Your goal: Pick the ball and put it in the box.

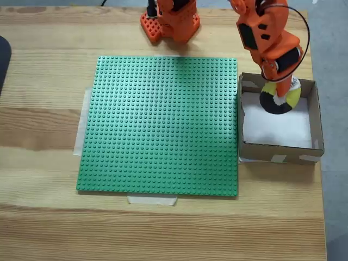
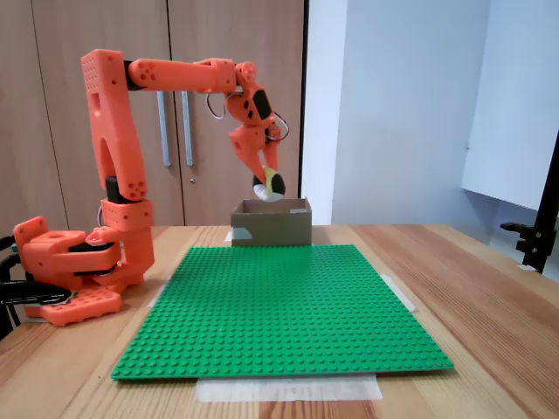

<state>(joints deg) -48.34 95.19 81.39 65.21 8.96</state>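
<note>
Now | hand point(image 2: 268, 182) grips ball point(image 1: 279, 98) above box point(image 1: 316, 117) | fingertips hidden

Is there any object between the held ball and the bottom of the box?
Nothing visible. The gripper holds the ball just above the box; under it lies bare white bottom.

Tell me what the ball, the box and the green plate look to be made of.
The ball, held in the gripper above the box: likely soft foam or rubber, matte yellow, white and black patches. Box: brown cardboard, dull walls, taped corners, white bottom that may be paper. Green studded plate: probably moulded plastic with even stud rows and a slight sheen.
</note>
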